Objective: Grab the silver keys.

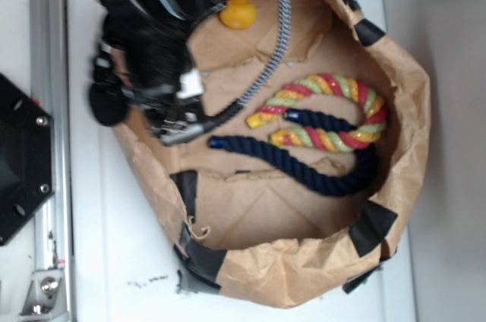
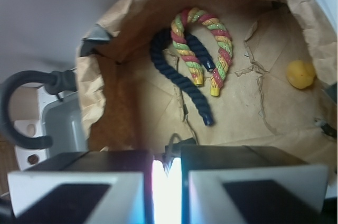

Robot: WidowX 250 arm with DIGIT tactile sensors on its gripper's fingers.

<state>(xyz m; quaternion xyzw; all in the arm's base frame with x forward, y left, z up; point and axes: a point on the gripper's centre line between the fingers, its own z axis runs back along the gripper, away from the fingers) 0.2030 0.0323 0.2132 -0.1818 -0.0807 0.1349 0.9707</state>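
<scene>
The silver keys show in the wrist view as a thin wire loop and small metal tips pinched in the narrow gap between my two fingers. My gripper is nearly closed on them, well above the brown paper floor of the bag. In the exterior view my gripper is blurred at the left inside of the bag, and the keys are hidden by it.
A crumpled brown paper bag with black tape walls everything in. Inside lie a red-yellow-green rope, a navy rope and a yellow duck. A striped cable crosses the bag. A metal rail runs at left.
</scene>
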